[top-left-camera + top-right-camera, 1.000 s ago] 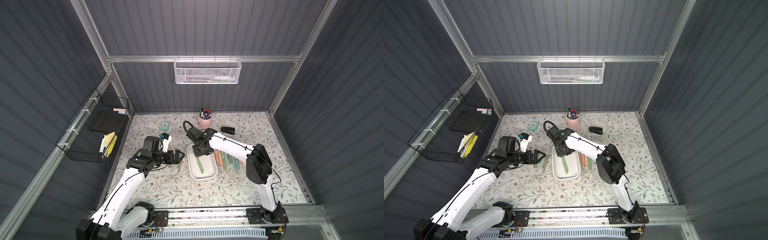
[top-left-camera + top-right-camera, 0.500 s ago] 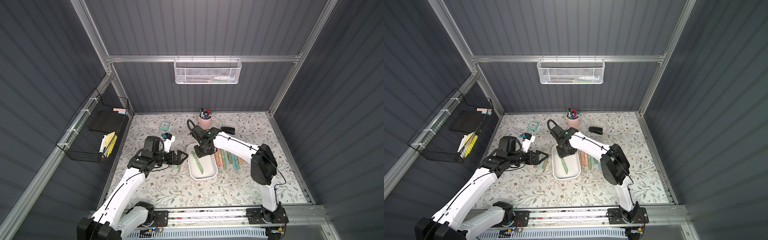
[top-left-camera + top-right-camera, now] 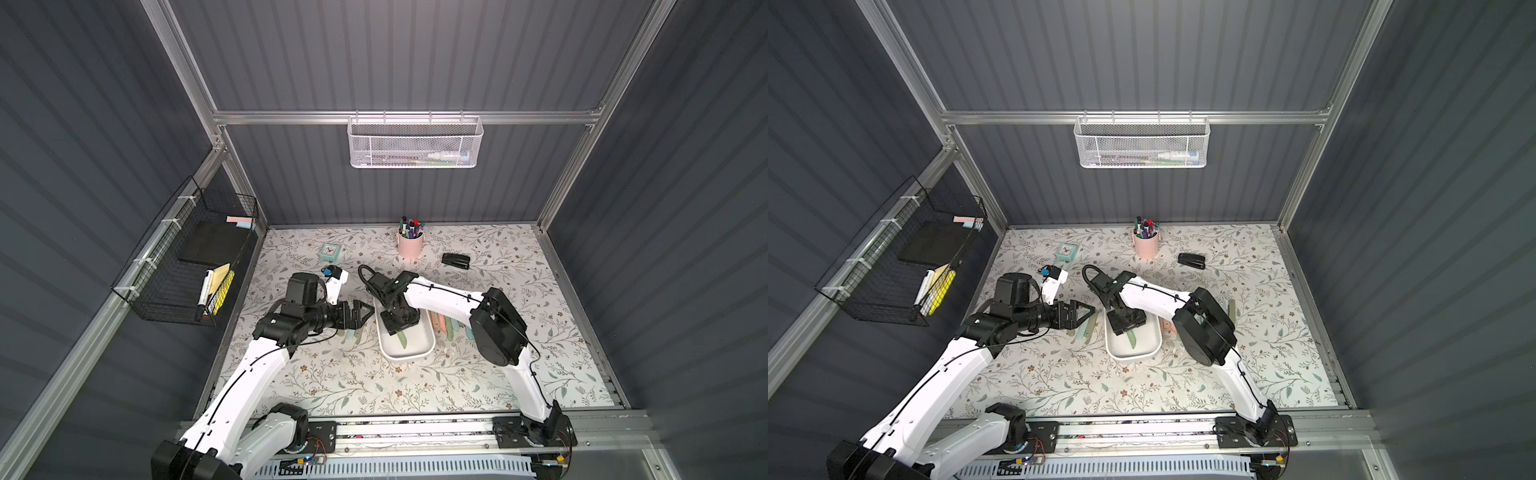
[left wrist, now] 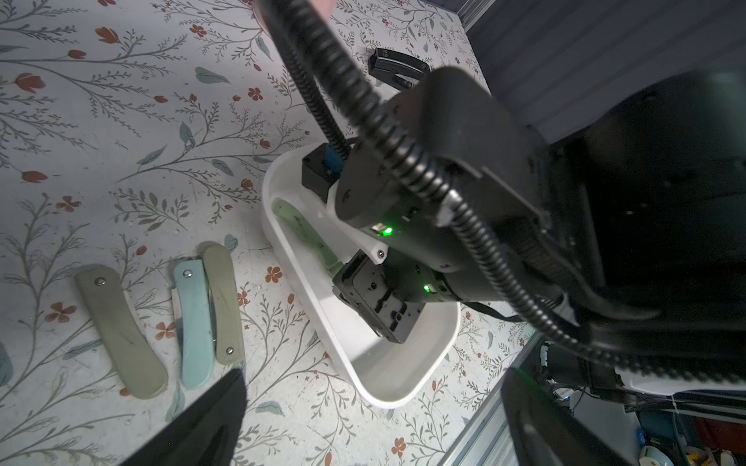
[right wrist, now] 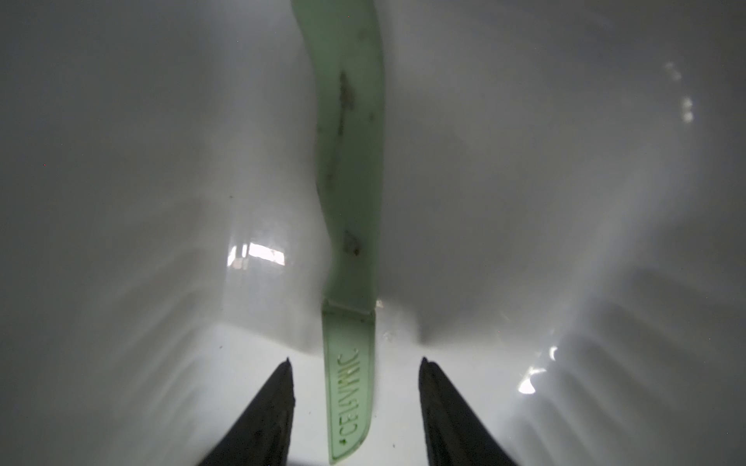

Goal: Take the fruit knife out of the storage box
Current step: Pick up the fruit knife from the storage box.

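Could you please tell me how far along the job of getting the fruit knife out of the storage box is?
Done: the right gripper sits inside the storage box, jaws open astride the blade of the green fruit knife. In hand: the grasp, with nothing gripped yet; the knife lies in the box. Left: close, then lift it clear of the box. The left gripper hovers open nearby.

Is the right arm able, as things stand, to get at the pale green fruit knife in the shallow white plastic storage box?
Probably yes. The right gripper is down inside the storage box, its jaws open on either side of the fruit knife, with nothing in between.
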